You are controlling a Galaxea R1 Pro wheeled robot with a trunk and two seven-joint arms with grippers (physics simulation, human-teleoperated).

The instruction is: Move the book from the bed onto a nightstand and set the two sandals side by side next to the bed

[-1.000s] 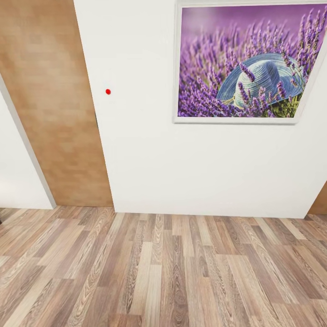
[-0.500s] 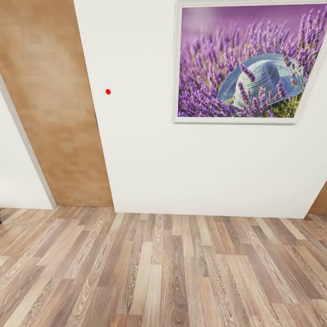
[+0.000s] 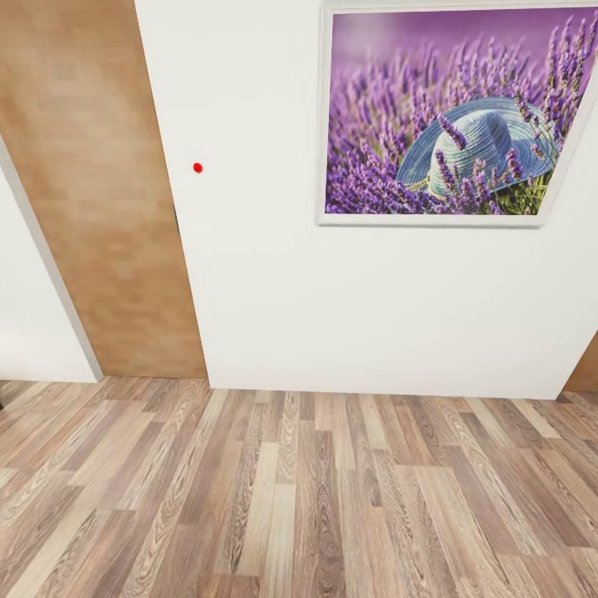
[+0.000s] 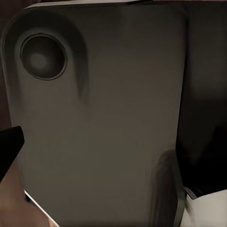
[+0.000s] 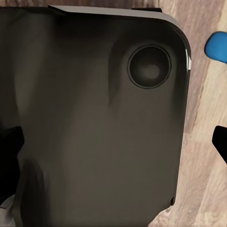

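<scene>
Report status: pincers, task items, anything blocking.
Pincers: state unreadable, both wrist views face a dark grey panel. Blue object, possibly a sandal, on wood floor at right wrist. Head camera faces white wall, lavender picture, brown door.

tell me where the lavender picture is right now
In the head view, the lavender picture hangs upper right on the white wall, right of the brown door.
</scene>
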